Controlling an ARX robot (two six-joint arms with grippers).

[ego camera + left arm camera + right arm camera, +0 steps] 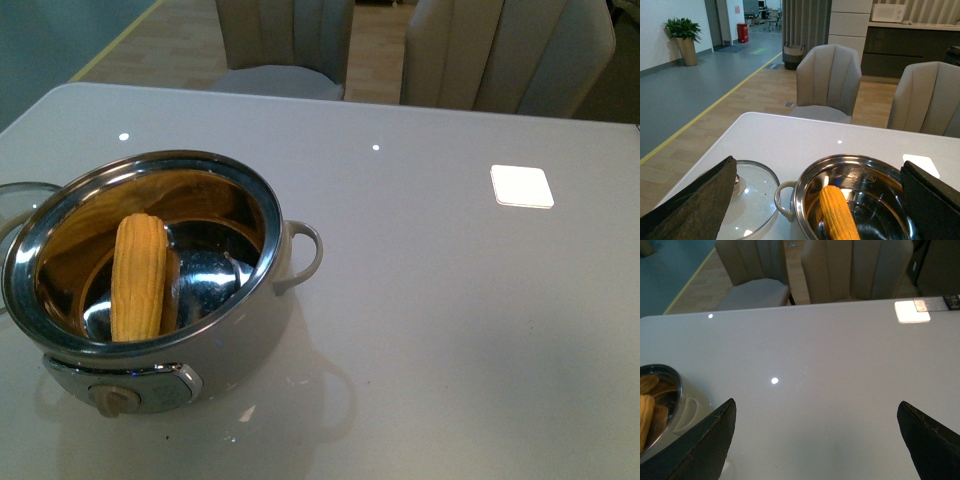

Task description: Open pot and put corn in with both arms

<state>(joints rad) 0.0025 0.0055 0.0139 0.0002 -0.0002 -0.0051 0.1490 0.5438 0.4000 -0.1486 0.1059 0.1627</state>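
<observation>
Corn (139, 278): one yellow cob, lying inside the pot (262, 330) in the lower left of the front frame; long axis runs nearly vertical in that frame, rounded tip toward the top, lower end at the near inner wall, the cob leaning up the steel interior left of centre. Pot: cream body, shiny steel rim, uncovered; control knob (112, 398) on the side facing the camera, one loop handle (303, 254) projecting to frame right. Glass lid (754, 195): lying flat on the table (450, 300) just beside the pot, only its edge showing at the far left of the front frame. Table: grey, its far edge crossing the top of the front frame; a broad bare surface extends right of the pot to a white square patch (521, 186) in the upper right. Two chairs (505, 50) beyond the far edge. Left gripper (815, 220): fingers spread wide, holding nothing, pot and lid seen between them. Right gripper (815, 450): likewise spread wide, holding nothing, over bare table, pot rim at frame left.
</observation>
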